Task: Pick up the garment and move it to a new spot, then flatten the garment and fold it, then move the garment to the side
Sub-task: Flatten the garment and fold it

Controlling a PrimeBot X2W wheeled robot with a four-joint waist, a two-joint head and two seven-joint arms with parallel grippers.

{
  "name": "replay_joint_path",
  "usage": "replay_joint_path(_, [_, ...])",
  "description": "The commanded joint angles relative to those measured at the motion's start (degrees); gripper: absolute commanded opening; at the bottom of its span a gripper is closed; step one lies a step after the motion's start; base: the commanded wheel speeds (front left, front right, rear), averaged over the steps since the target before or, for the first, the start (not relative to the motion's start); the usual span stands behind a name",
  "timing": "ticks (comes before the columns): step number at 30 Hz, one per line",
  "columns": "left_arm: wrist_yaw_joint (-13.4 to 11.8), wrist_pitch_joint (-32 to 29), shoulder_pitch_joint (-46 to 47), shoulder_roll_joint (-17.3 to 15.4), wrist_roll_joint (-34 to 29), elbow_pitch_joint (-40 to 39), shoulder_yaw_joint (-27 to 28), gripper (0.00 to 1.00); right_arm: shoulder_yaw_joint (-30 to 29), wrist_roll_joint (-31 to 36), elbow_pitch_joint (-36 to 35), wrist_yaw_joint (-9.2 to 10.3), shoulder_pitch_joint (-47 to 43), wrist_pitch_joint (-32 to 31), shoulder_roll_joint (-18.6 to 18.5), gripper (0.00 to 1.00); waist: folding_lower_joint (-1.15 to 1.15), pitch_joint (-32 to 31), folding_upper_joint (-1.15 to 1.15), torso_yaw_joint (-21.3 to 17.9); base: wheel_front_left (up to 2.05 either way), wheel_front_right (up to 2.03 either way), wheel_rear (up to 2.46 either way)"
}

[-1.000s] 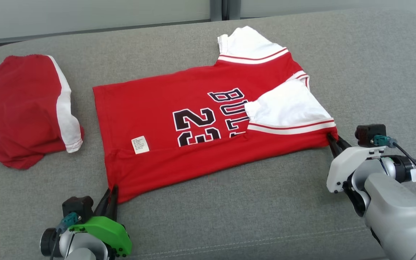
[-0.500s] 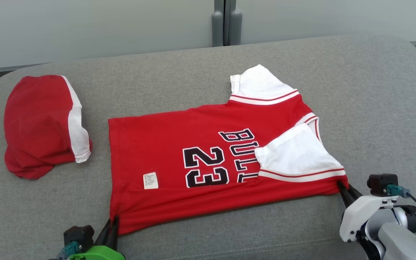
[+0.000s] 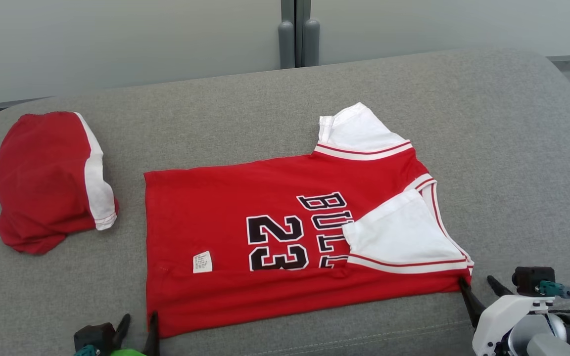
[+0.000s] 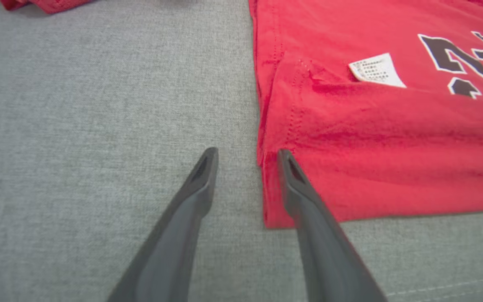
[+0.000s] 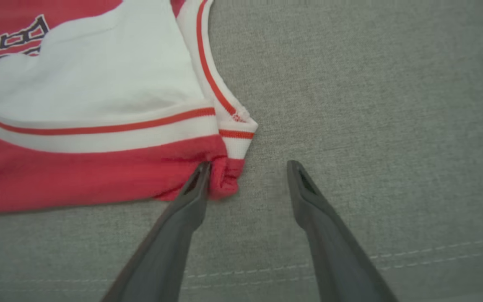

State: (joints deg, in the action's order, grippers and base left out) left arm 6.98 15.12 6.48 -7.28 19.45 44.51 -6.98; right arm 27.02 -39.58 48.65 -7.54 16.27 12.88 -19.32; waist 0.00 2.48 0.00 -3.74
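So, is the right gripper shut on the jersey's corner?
No, the right gripper stands open, one finger touching the jersey corner, the other over the grey cushion.

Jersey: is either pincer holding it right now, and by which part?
Nothing is held. The left pincer and right pincer stand open at the near corners of the jersey.

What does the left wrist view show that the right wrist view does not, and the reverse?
Left wrist view, not the right: the small white care label and the open left gripper at the hem corner. Right wrist view, not the left: the white sleeve cuff with a red stripe and the open right gripper, one finger touching the bunched red corner. Both: the red basketball jersey on the grey fabric cushion.
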Motion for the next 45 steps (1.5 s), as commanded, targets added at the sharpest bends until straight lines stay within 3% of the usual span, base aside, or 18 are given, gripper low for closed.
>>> replay_joint_path(1, [-0.3,-0.1,-0.7,-0.2,-0.3,-0.4,0.4,1.00,-0.3,0.2,-0.4,0.10,-0.7,0.4,-0.1,1.00,0.00,0.0,0.00,0.1,0.00,0.00,0.00])
replay_joint_path(12, [-0.7,-0.1,-2.6,0.8,-2.5,-10.1,3.4,1.00,-7.3,3.4,-7.3,0.10,-1.9,1.9,-0.5,1.00,0.00,0.0,0.00,0.4,0.00,0.00,0.00])
replay_joint_path(23, [-0.8,-0.1,-4.9,2.5,-7.4,-24.6,6.3,1.00,-14.6,11.2,-17.5,0.10,-3.9,2.4,2.6,1.00,0.00,-0.3,0.00,0.2,0.00,0.00,0.00])
replay_joint_path(36, [-3.6,-0.1,-7.6,4.0,-9.3,-30.7,9.5,1.00,-23.2,20.7,-25.6,0.09,-8.0,2.4,7.5,1.00,0.00,-1.3,0.00,0.1,0.00,0.00,0.00])
replay_joint_path(45, [-4.6,-0.1,-8.8,4.2,-11.0,-31.4,10.2,1.00,-26.0,23.9,-27.7,0.09,-9.5,2.4,9.3,1.00,0.00,-1.1,0.00,0.1,0.00,0.00,0.00])
